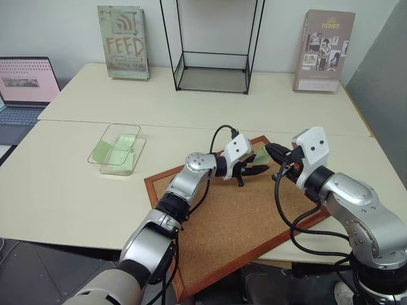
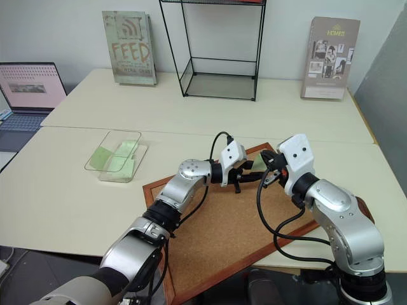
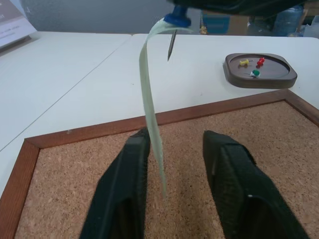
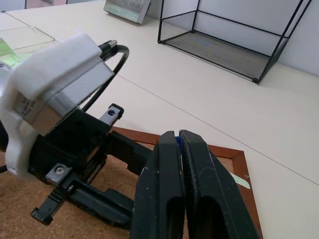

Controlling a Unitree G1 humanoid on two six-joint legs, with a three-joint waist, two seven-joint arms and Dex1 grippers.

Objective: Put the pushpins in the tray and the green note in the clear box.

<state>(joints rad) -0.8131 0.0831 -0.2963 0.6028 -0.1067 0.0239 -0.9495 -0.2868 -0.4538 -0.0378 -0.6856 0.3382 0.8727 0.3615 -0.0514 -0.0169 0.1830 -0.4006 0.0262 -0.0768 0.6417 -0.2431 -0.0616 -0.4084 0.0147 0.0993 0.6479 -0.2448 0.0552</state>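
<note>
Meanwhile, both grippers meet above the far corner of the corkboard point(image 1: 241, 222), the wood-framed board lying askew on the table point(image 1: 63, 190).

The right gripper point(image 4: 178, 142) has its two black fingers pressed tight together, and a blue-headed pushpin point(image 3: 177, 19) is pinched between them, its metal point hanging free in the air above the board. The green note point(image 3: 152, 109) hangs from that pin as a pale strip, seen edge-on from the left wrist, drooping down toward the cork.

The left gripper point(image 3: 174, 149) points across the corkboard toward the right one with its fingers apart. The lower end of the note falls between them, lying close against one finger point(image 3: 124, 179); whether it touches that finger cannot be told, and the other finger stands clear of the paper.

Beyond the corkboard's right edge sits the tray point(image 3: 234, 74), dark brown and shallow, with a yellow pushpin point(image 3: 243, 62), a red pushpin point(image 3: 259, 61) and a green pushpin point(image 3: 255, 73) lying inside it.

To the left of the corkboard, well apart from it, rests the clear box point(image 1: 117, 149), with green paper showing through its walls. Behind the corkboard stands a black wire shelf point(image 1: 213, 70), flanked by two upright books. A laptop point(image 1: 22, 89) sits open further left.
</note>
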